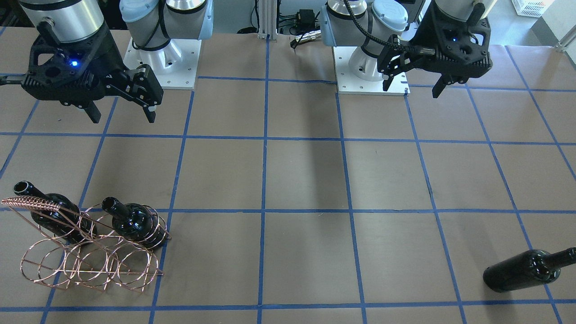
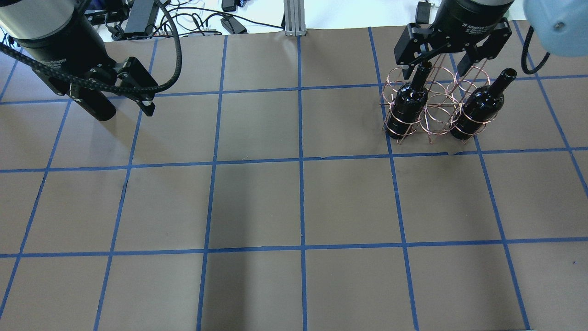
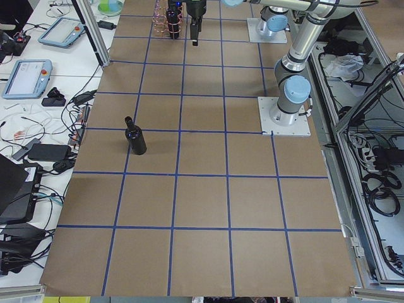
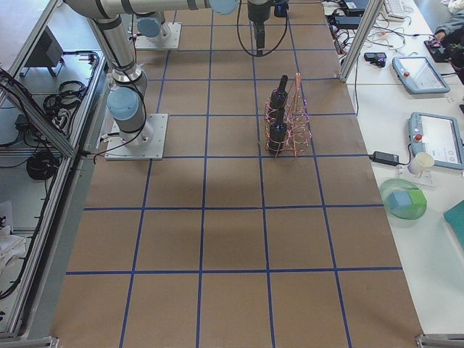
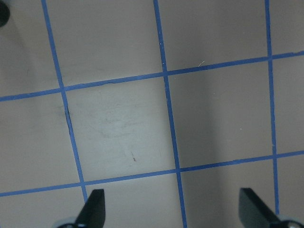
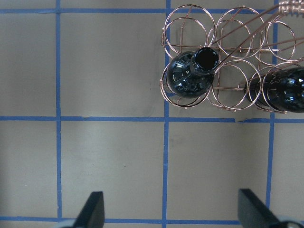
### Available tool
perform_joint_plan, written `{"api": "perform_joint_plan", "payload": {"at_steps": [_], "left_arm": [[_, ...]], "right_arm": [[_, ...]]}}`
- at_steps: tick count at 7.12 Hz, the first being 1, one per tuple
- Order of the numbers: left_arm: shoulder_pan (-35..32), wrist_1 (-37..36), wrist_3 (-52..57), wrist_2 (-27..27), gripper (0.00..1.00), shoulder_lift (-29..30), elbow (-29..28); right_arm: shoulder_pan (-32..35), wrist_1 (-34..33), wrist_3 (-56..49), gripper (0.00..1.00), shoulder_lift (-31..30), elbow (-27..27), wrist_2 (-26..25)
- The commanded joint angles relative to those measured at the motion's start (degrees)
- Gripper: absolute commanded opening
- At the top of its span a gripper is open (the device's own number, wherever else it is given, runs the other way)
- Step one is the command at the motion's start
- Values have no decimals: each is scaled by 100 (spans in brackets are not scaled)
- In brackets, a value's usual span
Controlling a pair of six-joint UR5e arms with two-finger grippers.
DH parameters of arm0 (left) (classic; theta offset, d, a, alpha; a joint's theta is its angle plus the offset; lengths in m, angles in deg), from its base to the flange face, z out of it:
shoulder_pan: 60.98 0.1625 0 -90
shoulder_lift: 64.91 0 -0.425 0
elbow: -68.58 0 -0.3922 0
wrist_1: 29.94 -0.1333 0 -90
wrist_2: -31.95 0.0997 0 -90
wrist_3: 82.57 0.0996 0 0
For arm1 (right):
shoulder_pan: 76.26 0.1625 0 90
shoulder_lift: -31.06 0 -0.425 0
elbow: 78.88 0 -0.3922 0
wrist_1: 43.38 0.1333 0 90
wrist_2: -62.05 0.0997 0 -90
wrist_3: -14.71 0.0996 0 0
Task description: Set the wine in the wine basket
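Left fingers [image 5: 93, 210]: spread wide, nothing held, above counter [image 5: 118, 128]. Right fingers [image 6: 93, 210]: likewise spread and empty, near wine basket [image 6: 228, 33]. Basket holds one bottle [image 6: 187, 78] and another [image 6: 280, 90], both upright in outer loops, middle loop free. Remaining wine [image 1: 522, 271]: on counter, well apart from basket. Likely progress: two stowed, one left. Loose wine visible in front and left-side views, partly hidden in overhead.

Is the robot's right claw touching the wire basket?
Apart. In the front-facing view the right gripper hangs open, with bare table showing between it and the wine basket.
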Motion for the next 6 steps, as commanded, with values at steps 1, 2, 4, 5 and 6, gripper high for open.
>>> {"api": "perform_joint_plan", "payload": {"at_steps": [1,2,4,5,6], "left_arm": [[16,-11,-1,3,100,33,0],[-10,-29,-62,-14,100,103,9],[34,-29,8,-5,100,95,0],[34,-29,8,-6,100,95,-9],[34,-29,-1,-6,100,86,-35]], "right_arm": [[0,0,0,100,0,0,0],[44,-17,35,100,-17,0,61],[341,-26,716,100,-9,-9,53],[447,-26,877,100,17,-9,18],[405,-52,653,100,52,-17,-17]]}}
